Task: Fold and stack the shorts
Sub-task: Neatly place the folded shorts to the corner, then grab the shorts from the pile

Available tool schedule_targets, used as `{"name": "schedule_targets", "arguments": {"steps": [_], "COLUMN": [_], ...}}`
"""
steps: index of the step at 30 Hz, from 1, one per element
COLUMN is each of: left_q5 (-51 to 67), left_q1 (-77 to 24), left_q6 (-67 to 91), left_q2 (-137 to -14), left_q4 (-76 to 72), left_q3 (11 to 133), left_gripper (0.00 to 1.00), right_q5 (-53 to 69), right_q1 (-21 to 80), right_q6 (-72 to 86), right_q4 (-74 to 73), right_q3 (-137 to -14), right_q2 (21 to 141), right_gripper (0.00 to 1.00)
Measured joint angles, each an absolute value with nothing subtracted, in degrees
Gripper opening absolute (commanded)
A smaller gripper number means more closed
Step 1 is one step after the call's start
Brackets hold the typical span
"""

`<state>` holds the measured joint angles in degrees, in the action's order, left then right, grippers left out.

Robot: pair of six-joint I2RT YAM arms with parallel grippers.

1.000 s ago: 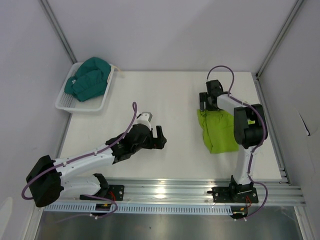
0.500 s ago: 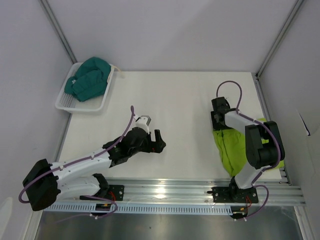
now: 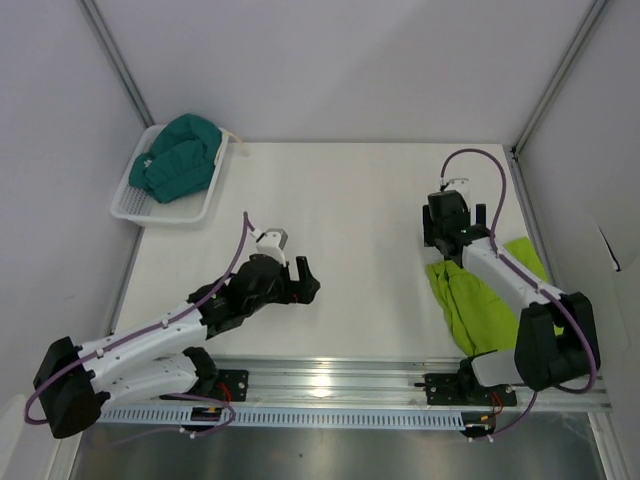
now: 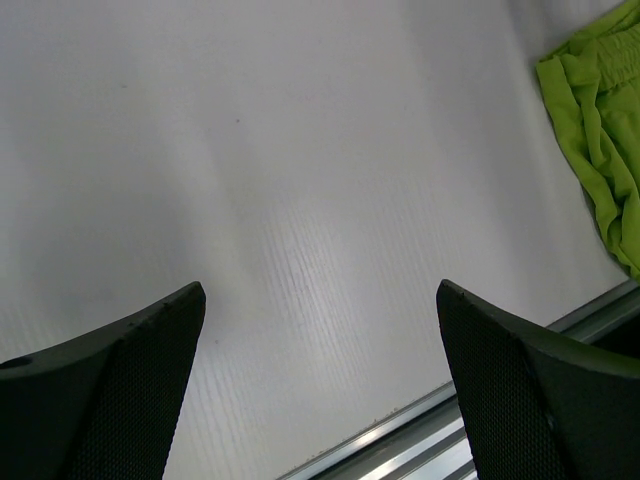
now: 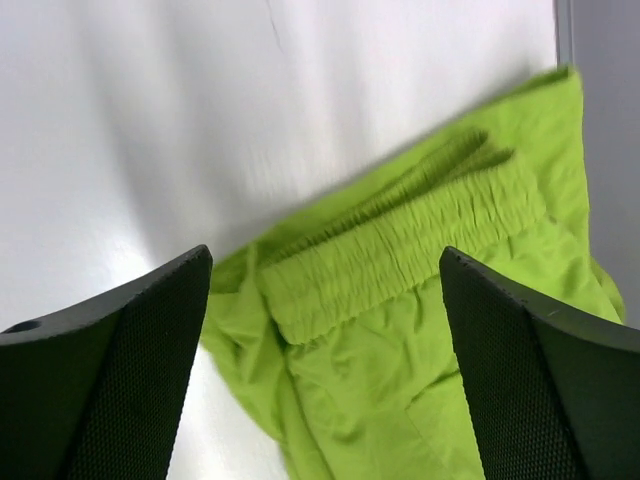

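Note:
The lime green shorts [image 3: 480,295] lie rumpled at the right side of the table, reaching the right edge. In the right wrist view their elastic waistband [image 5: 400,245] lies between the open fingers. My right gripper [image 3: 447,232] is open and empty just above their far left corner. The shorts also show at the top right of the left wrist view [image 4: 600,120]. The dark teal shorts [image 3: 178,155] are bunched in the white basket [image 3: 135,210] at the far left. My left gripper [image 3: 305,282] is open and empty over bare table near the middle front.
A metal rail [image 3: 350,375] runs along the table's near edge, also seen in the left wrist view [image 4: 520,440]. Grey walls with metal posts [image 3: 115,60] enclose the table on three sides.
My right gripper moved right and toward the front, dragging the lime green shorts toward the right edge, then opened slightly wider and lifted off them. My left gripper shifted slightly left.

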<state>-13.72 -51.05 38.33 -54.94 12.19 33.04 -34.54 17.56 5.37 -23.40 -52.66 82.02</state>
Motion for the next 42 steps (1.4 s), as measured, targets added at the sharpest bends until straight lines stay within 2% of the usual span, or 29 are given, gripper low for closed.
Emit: {"name": "schedule_targets", "arguments": {"steps": [5, 11, 17, 20, 23, 33, 38, 42], "left_q5": [-14.3, -9.9, -7.3, -3.1, -2.3, -2.9, -3.9, -4.4], "left_q1": [-46.3, -31.2, -16.4, -7.2, -1.3, 10.7, 12.9, 13.2], "left_q6": [37.5, 36.4, 36.1, 37.9, 41.2, 62.9, 71.8, 75.0], "left_q2": [-52.8, -52.7, -59.5, -63.3, -65.8, -74.1, -86.2, -99.4], "left_q4": [16.6, 19.5, 25.1, 25.0, 24.4, 15.7, 12.5, 13.5], "left_q3": [35.9, 39.0, 52.4, 59.2, 62.6, 58.9, 61.1, 71.5], "left_gripper": [0.99, 0.99, 0.99, 0.99, 0.99, 0.99, 0.97, 0.98], "right_q5": [-27.8, -13.2, -2.9, -2.7, -2.8, -6.0, -6.0, -5.9], "right_q1": [17.5, 16.3, 15.7, 17.9, 20.6, 27.7, 27.6, 27.6], "right_q6": [6.4, 11.3, 16.0, 18.3, 19.7, 19.4, 19.3, 19.3], "right_q4": [-17.3, -11.4, 3.7, 8.4, 11.6, 18.0, 19.3, 19.8], "right_q3": [-54.0, -53.4, -38.0, -31.1, -29.6, -29.9, -29.9, -29.9], "right_q2": [74.1, 73.0, 71.4, 71.7, 73.1, 71.5, 71.0, 70.3], "right_gripper": [0.99, 0.99, 0.99, 1.0, 0.99, 0.99, 1.0, 0.99]}}
